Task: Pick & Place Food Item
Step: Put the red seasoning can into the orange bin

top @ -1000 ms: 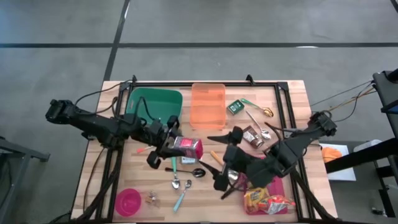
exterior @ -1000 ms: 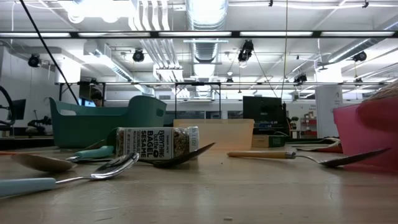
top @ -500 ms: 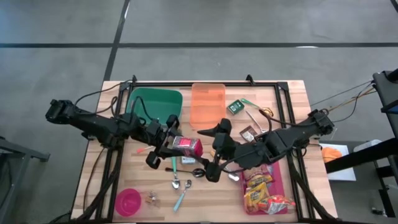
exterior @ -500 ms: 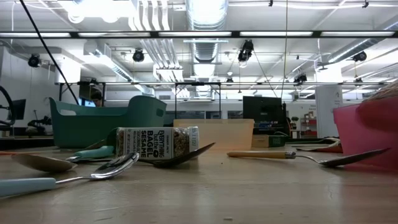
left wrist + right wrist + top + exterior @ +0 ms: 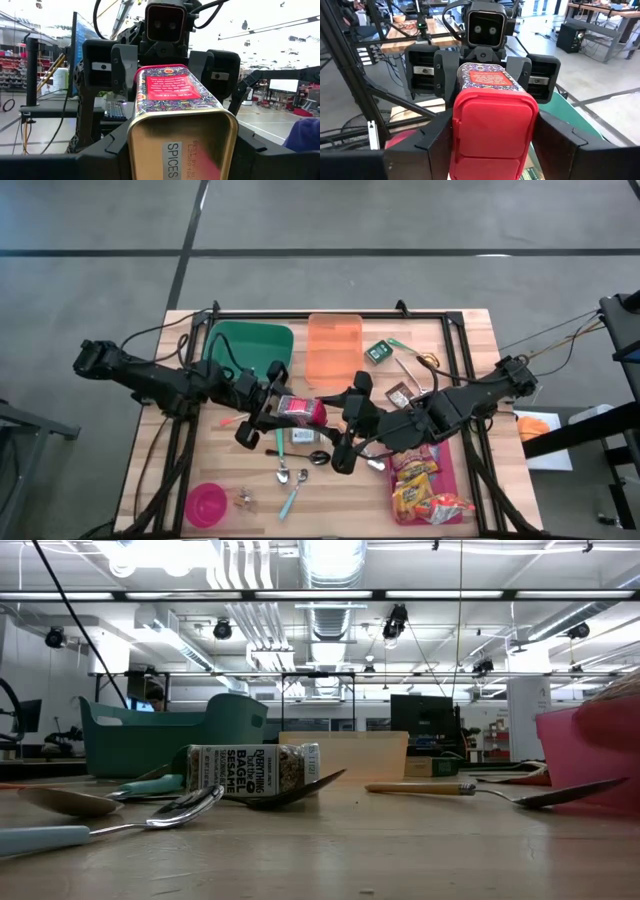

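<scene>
A spice tin with a patterned body and a red lid hangs lengthwise above the middle of the table, between my two grippers. My left gripper is shut on its metal bottom end, which bears the word SPICES. My right gripper faces it from the other side and is shut on the red lid. Each wrist view shows the other gripper behind the tin. The low view shows neither gripper nor the tin. My left gripper pinches the tin's bottom end between its two fingers, one on each long side. The fingers come level from the table's left, along the tin. The tin lies about level, clear of the table. My right gripper has the red lid's two sides between its two fingers. The fingers come roughly level from the table's right, along the tin. The lid end points at this gripper, lifted clear of the table.
A green bin and an orange tray stand at the far side. A pink tray with snack packets sits at the near right. Spoons, a pink bowl, a seasoning jar and a green box lie around.
My right gripper has moved toward the table's left, from near the pink tray up to the tin's lid end, and has turned a little on the way. The tin has stayed in my left gripper's hold above the table.
</scene>
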Robot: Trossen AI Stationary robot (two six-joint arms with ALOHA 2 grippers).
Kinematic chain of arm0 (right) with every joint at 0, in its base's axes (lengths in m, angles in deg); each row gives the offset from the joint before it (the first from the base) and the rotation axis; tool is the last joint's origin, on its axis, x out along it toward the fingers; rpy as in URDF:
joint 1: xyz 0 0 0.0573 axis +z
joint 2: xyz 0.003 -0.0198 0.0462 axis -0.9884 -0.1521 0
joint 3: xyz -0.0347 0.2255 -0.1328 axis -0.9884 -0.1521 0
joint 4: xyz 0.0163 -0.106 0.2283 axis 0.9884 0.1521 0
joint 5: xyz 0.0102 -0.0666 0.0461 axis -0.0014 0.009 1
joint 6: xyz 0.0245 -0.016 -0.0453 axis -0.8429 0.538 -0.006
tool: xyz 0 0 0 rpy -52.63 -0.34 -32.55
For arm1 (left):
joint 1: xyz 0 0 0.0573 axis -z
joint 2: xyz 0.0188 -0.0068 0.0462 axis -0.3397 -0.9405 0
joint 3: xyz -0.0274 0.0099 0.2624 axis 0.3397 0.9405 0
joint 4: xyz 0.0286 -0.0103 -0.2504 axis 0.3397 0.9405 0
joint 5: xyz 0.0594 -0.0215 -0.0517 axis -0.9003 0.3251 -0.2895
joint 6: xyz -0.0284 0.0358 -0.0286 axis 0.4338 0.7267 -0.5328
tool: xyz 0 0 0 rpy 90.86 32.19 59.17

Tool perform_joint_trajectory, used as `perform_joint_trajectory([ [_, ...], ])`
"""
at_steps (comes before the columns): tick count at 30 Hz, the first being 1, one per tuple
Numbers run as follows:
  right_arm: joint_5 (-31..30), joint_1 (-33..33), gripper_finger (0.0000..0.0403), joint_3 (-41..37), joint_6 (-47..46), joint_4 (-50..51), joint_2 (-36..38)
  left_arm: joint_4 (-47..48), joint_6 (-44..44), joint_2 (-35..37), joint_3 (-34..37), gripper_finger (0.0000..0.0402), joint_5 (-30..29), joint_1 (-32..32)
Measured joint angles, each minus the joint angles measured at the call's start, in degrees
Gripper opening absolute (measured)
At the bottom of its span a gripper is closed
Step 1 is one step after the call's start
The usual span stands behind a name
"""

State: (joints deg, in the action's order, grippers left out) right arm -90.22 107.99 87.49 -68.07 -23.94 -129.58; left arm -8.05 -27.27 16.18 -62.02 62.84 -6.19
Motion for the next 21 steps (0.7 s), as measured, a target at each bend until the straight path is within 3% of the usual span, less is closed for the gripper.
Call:
perform_joint_trajectory([
  [5,0.0,0.0,0.0214,0.0,0.8,0.1,0.0,0.0,-0.4,0.0,0.0,0.0208,-0.9,0.0],
  [10,0.3,0.0,0.0213,-0.1,5.0,1.1,-0.2,0.0,-3.6,0.0,0.0,0.0324,-0.7,0.0],
  [14,1.3,-0.1,0.0212,-0.1,6.8,0.7,-0.1,2.0,-3.6,0.2,0.0,0.0385,-2.6,-0.2],
  [21,0.9,-1.3,0.0212,-0.1,8.3,2.1,0.0,8.9,-4.4,1.3,0.0,0.0367,-11.9,-0.2],
])
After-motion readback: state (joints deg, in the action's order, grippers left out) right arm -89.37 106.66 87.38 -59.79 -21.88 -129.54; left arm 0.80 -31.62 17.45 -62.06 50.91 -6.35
